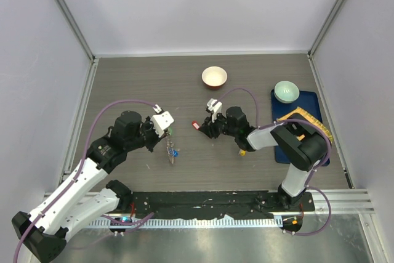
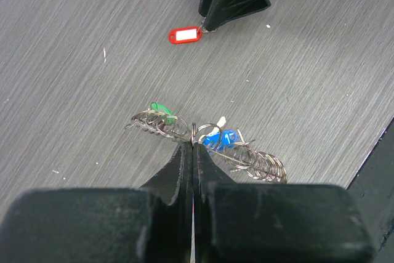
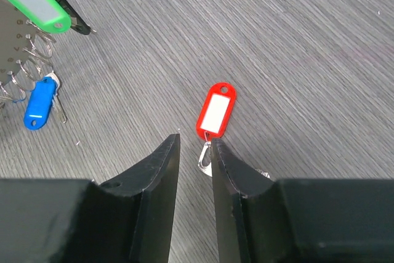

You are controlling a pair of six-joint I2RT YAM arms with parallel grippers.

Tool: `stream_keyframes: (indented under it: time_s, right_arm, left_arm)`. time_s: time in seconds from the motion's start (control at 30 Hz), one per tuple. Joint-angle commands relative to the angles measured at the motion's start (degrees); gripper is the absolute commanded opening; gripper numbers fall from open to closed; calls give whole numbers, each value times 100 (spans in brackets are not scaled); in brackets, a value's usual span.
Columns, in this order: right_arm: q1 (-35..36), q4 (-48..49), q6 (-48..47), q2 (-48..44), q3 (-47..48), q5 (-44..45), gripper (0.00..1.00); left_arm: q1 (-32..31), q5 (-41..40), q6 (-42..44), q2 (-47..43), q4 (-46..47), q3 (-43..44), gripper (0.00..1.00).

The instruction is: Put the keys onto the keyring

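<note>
**Two Robot Arms Meet Over Keys at Mid-Desk**

Seen from above, the left hand [image 1: 164,134] is clenched on the keyring [image 1: 173,152], which is held above the grey wood-grain desk [image 1: 135,84] just toward 7 o'clock from the desk's middle. The left wrist camera shows both fingers pressed flat together, their tips pinching the thin wire of the keyring [image 2: 184,129] where its fringe of small silvery loops fans out to either side. A green key [image 2: 161,110] sits among the loops at 10 o'clock from the fingertips, a blue key [image 2: 225,137] at 2 o'clock.

The red key [image 1: 196,125] lies on the desk at about 1 o'clock from the keyring, near it but apart. The right hand [image 1: 201,127] is over it, released: in the right wrist view its fingers [image 3: 161,170] stand narrowly apart astride the small silver loop at the red key's [image 3: 215,110] near end. The loop lies against one finger, with bare desk showing on its other side.

A yellow key [image 1: 243,151] lies at 3 o'clock from the keyring, partly under the right arm. A red-and-cream bowl [image 1: 214,77] stands at 12 o'clock on the desk. A pale green bowl [image 1: 286,91] rests at the far end of a blue tray [image 1: 309,100] at 2 o'clock.
</note>
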Motion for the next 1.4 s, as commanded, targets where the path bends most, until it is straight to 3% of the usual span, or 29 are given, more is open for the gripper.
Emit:
stream_keyframes:
  time_s: [0.0,1.1,1.37]
  right_arm:
    - [-50,521,-40,130,35,-28,33]
    - [-85,-367,-470,597,457,-1,29]
    - [-85,-552,-602,650,571,34,5]
  left_arm:
    - [-2,124,-45,-19,428,22,0]
    - [-2,124,-28,51,411,22,0]
    - [-2,133,-45,25,419,22,0]
